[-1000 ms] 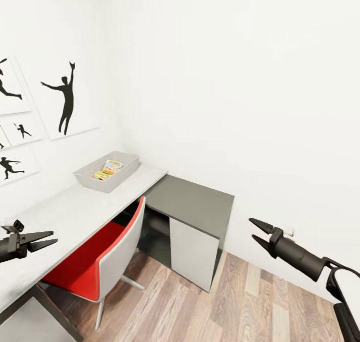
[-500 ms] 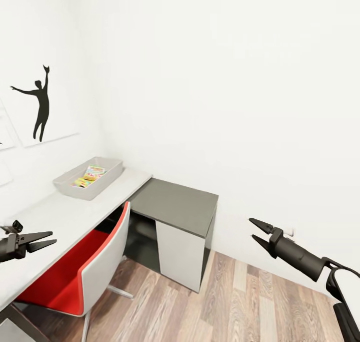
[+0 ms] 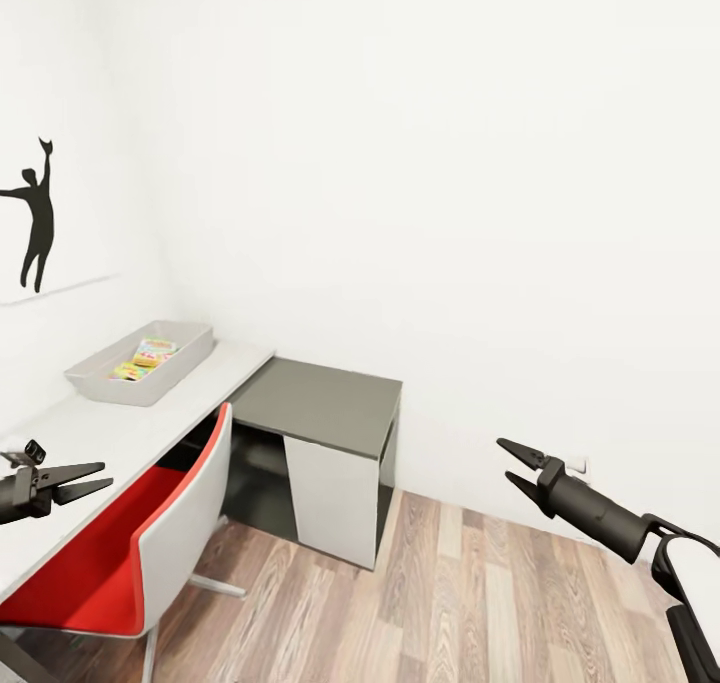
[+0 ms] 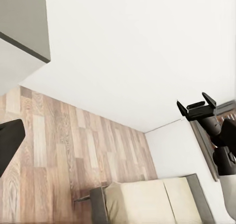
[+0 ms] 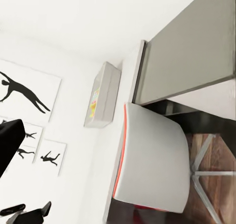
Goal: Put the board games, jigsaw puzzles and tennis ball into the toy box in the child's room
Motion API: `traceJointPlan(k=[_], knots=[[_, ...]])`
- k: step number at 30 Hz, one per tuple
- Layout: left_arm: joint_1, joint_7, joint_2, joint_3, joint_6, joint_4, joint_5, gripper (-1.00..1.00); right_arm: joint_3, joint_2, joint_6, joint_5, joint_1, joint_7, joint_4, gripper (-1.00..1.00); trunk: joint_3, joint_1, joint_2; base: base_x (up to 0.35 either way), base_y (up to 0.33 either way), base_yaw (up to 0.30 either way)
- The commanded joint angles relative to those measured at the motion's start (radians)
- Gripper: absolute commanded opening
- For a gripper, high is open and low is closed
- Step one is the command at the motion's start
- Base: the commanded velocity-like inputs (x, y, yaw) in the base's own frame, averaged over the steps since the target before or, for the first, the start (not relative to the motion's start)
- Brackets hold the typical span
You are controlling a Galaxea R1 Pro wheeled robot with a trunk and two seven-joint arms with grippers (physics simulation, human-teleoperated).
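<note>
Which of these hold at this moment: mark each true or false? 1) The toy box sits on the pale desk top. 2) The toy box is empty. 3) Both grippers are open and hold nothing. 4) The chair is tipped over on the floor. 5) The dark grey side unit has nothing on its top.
1) True: the toy box rests on the table, near the wall.
2) False: colourful flat boxes lie inside it.
3) True: the left gripper and the right gripper are both open and hold nothing.
4) False: the chair stands upright at the desk.
5) True: the side unit has a bare top.
</note>
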Motion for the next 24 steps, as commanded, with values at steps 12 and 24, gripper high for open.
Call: traceJointPlan(k=[12,24], knots=[[0.0,-0.004,0.001,-0.001,0.011,0.0,0.001,1.0,0.0,0.0,0.005,0.013,-0.001,0.01,0.0,1.0,0.011,0.0,-0.002,-0.262,0.0,-0.226],[0.0,-0.004,-0.001,-0.002,0.01,0.0,0.0,1.0,0.103,0.002,-0.053,0.112,-0.001,0.005,0.001,1.0,0.023,0.0,-0.002,-0.012,0.0,-0.236]])
